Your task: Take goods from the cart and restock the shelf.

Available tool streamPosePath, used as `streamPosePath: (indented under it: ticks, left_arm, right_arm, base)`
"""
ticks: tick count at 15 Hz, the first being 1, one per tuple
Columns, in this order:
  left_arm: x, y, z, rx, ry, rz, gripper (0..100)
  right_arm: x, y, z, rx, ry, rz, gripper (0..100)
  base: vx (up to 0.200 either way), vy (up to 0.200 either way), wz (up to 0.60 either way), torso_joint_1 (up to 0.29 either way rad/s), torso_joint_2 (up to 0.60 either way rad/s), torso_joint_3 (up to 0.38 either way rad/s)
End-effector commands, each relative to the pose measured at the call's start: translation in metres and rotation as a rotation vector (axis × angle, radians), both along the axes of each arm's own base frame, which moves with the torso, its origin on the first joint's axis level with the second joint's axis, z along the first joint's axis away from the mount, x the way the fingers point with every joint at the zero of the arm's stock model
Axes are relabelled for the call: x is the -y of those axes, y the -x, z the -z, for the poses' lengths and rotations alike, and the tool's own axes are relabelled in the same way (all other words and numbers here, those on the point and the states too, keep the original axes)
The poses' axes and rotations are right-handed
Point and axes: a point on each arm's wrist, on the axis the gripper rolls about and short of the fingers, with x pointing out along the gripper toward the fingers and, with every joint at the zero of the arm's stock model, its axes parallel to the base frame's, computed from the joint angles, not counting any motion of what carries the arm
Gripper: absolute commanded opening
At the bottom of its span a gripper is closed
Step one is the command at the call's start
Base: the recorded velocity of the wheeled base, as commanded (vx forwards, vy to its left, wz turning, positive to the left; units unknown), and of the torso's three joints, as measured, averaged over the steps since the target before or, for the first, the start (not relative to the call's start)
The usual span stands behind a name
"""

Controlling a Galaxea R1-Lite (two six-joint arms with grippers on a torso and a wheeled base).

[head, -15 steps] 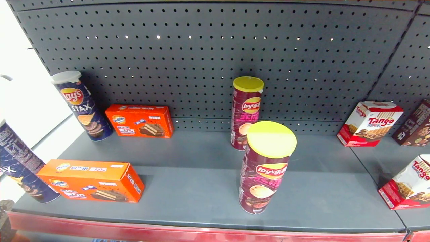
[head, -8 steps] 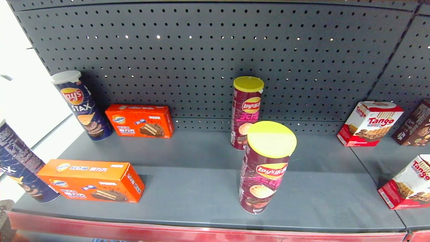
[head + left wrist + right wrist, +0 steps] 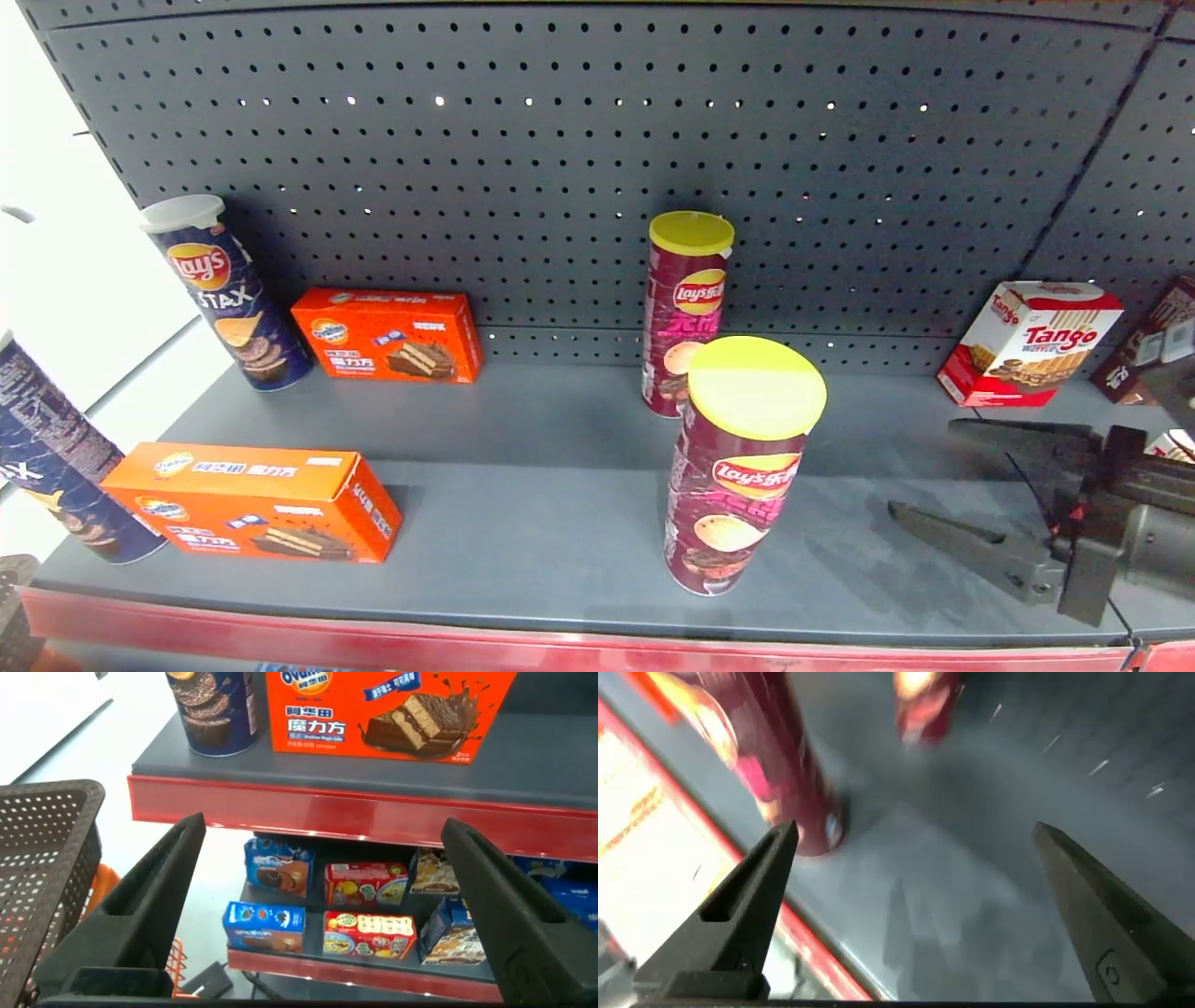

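Note:
My right gripper (image 3: 922, 467) hangs open and empty over the grey shelf board (image 3: 560, 523), right of the front maroon chip can (image 3: 738, 467) with its yellow lid. A second maroon can (image 3: 686, 313) stands behind that one by the pegboard. In the right wrist view the right gripper (image 3: 913, 831) is spread wide above the board, with the front can (image 3: 785, 765) ahead of one finger. My left gripper (image 3: 322, 826) is open and empty, below the shelf's red front edge (image 3: 374, 812), beside a black mesh basket (image 3: 47, 859).
Two orange boxes (image 3: 257, 504) (image 3: 387, 334) and two blue cans (image 3: 229, 294) (image 3: 56, 457) fill the shelf's left side. A red wafer box (image 3: 1027, 343) stands at the right, behind the right arm. A lower shelf (image 3: 374, 915) holds several small packs.
My right gripper has come into the head view from the right and now hangs over the shelf. The goods have not moved.

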Motion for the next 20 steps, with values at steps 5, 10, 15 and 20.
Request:
streamPosePath:
  ticks: [5,10,15,20]
  left_arm:
    - [0.000,0.000,0.000,-0.003,0.000,0.005,100]
    - [0.000,0.000,0.000,-0.003,0.000,0.005,100]
    - [0.000,0.000,0.000,-0.003,0.000,0.003,100]
    - [0.000,0.000,0.000,-0.002,0.002,0.005,100]
  right_arm:
    - [-0.027,-0.018,0.025,-0.113,0.082,-0.075,100]
    - [-0.033,-0.029,0.024,-0.118,0.093,-0.066,100]
    - [-0.042,-0.041,0.023,-0.120,0.101,-0.056,100]
    - [-0.049,-0.051,0.024,-0.122,0.119,-0.066,100]
  base:
    - [0.000,0.000,0.00,0.000,0.00,0.000]
    - [0.000,0.000,0.00,0.000,0.00,0.000]
    - [0.000,0.000,0.00,0.000,0.00,0.000]
    - [0.000,0.000,0.00,0.000,0.00,0.000]
